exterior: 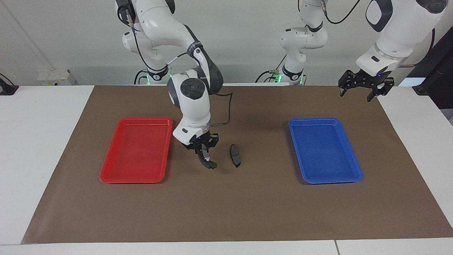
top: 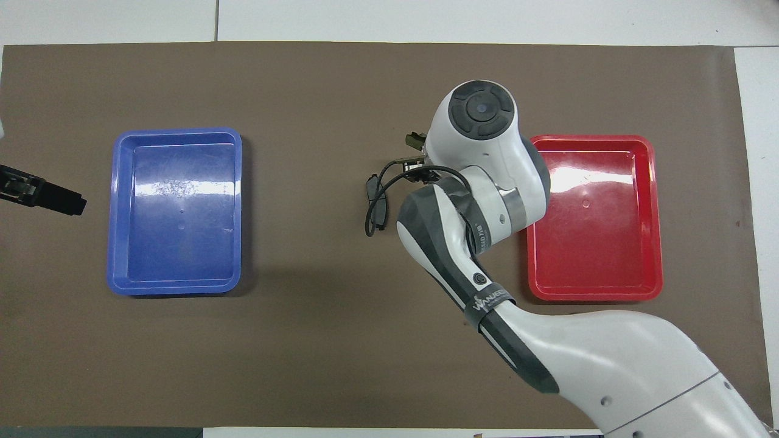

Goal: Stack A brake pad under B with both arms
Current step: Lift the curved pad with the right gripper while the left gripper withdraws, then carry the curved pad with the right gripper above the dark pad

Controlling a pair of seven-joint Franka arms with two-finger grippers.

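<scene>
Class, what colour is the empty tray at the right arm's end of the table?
Red; it shows best in the facing view.

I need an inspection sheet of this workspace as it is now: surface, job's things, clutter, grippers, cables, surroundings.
Surface: brown mat on white table.
Job's things: short flat dark grey brake pad lies mid-mat; long curved dark brake shoe held above the mat beside it.
Clutter: red plastic tray and blue plastic tray, nothing seen in either.
Grippers: right gripper shut on the shoe; left gripper open, raised over the mat's edge.
Cables: black cable loops from the right arm.
Surroundings: pale wall.
</scene>
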